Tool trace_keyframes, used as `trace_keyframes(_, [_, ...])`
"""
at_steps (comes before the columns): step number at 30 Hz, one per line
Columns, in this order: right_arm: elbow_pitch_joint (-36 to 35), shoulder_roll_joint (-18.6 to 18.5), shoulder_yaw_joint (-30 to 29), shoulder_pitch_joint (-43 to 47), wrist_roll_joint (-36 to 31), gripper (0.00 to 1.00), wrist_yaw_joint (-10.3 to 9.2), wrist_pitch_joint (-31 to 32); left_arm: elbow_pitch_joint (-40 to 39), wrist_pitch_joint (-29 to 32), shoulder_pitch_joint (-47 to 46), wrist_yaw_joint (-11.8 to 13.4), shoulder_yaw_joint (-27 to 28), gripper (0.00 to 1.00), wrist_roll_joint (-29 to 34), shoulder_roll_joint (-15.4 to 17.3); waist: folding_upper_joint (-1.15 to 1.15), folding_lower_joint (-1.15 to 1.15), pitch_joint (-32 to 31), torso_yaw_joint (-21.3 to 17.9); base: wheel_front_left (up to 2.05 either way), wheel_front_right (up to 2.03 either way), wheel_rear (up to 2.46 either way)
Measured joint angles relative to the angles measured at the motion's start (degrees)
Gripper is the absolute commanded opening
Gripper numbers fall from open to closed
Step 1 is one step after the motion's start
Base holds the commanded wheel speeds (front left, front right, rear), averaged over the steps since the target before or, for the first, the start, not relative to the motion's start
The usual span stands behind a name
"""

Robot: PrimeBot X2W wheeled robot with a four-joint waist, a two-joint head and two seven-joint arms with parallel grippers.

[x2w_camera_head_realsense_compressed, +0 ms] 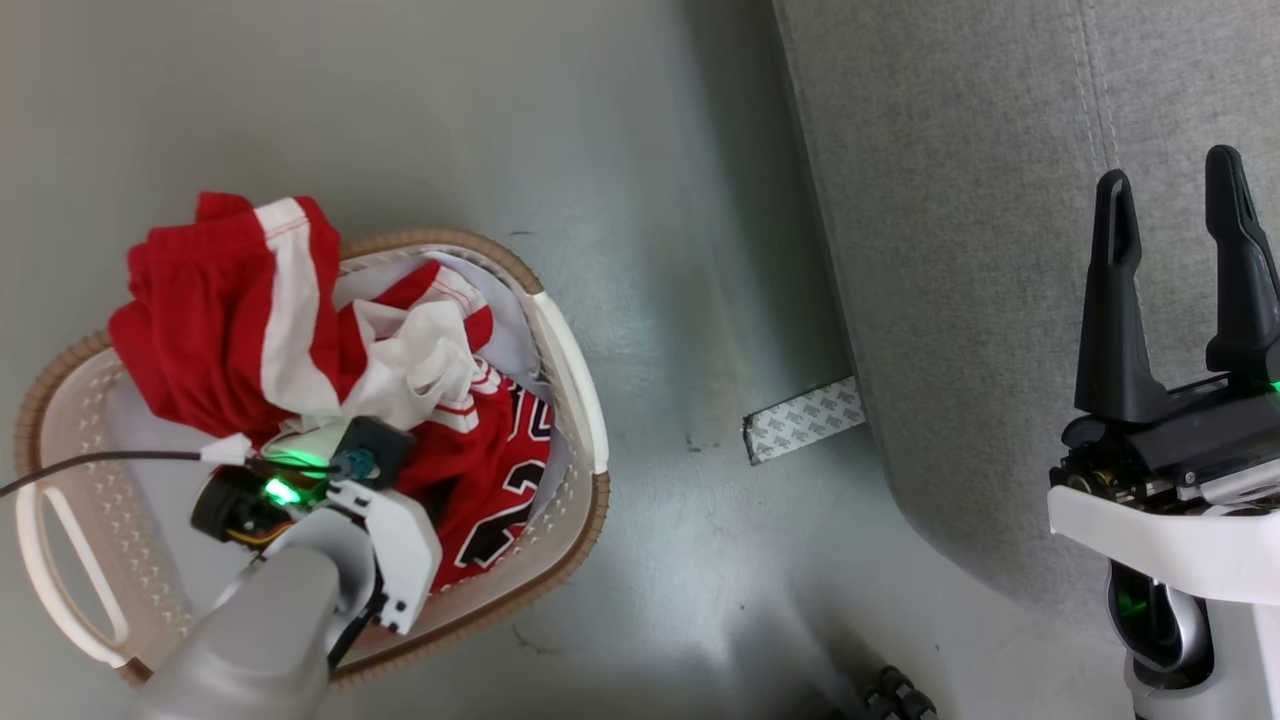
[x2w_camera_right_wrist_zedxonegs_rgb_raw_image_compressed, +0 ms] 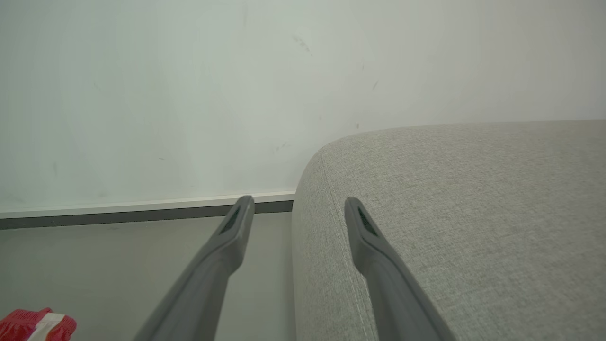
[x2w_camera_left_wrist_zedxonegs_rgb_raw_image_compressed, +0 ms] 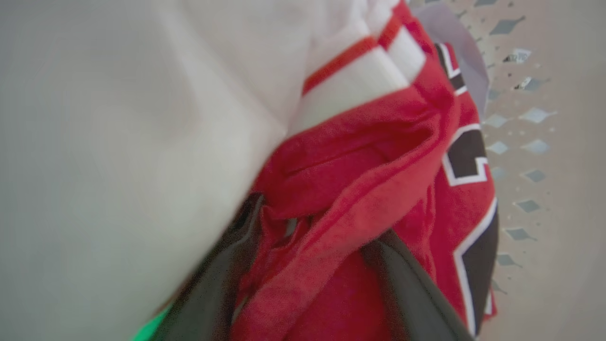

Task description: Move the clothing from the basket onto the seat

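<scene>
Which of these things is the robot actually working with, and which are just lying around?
Part of the job: red clothing; the basket holding it; the grey seat; left gripper, down among the clothing.
Just lying about: patterned strip on the floor by the seat.

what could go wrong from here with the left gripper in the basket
The left gripper straddles only a fold of the soft red, white-trimmed sports clothing; it may slip out when lifted.
The garments look tangled, so a pull could drag the piece draped over the brown rim of the cream perforated plastic basket onto the grey floor, short of the light-grey fabric seat.
</scene>
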Motion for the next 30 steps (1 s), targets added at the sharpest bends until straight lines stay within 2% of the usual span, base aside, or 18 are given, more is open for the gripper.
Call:
trace_keyframes(1, [0.1, 0.0, -0.1, 0.1, 0.1, 1.00, 0.00, 0.0, 0.1, -0.4, -0.3, 0.0, -0.4, 0.00, -0.5, -0.2, 0.00, 0.00, 0.1, -0.1, 0.00, 0.00, 0.00])
trace_keyframes(9, [2.1, 0.0, -0.5, 1.1, 0.0, 1.00, 0.00, 0.0, 0.4, -4.8, 0.3, 0.0, -1.6, 0.00, -3.8, -2.3, 0.00, -0.01, -3.7, 0.9, 0.00, 0.00, 0.00])
trace_keyframes(14, [4.5, 0.0, -0.9, 3.8, -1.4, 1.00, 0.00, 0.0, -2.5, -6.9, 5.6, 0.0, -2.3, 0.00, -7.1, -4.1, 0.00, -0.01, -10.4, 3.1, 0.00, 0.00, 0.00])
trace_keyframes(20, [6.5, 0.1, -2.1, 7.7, -3.4, 1.00, 0.00, 0.0, -8.2, -7.4, 11.2, 0.0, -1.0, 0.00, -10.0, -5.0, 0.00, -0.01, -17.7, 5.5, 0.00, 0.00, 0.00])
trace_keyframes(22, [7.7, 0.1, -2.8, 10.4, -4.3, 1.00, 0.00, 0.0, -12.5, -7.7, 14.4, 0.1, -0.2, 0.00, -10.8, -5.0, 0.00, -0.02, -22.4, 7.1, 0.00, 0.00, 0.00])
trace_keyframes(23, [7.7, 0.1, -2.8, 10.4, -4.3, 1.00, 0.00, 0.0, -12.5, -7.7, 14.4, 0.1, -0.2, 0.00, -10.8, -5.0, 0.00, -0.02, -22.4, 7.1, 0.00, 0.00, 0.00])
trace_keyframes(30, [9.6, 0.1, -3.8, 16.1, -5.8, 1.00, 0.00, 0.0, -24.4, -7.1, 20.5, 1.5, 1.2, 0.00, -13.3, -3.4, 0.00, -0.02, -32.9, 11.1, 0.00, 0.00, 0.00])
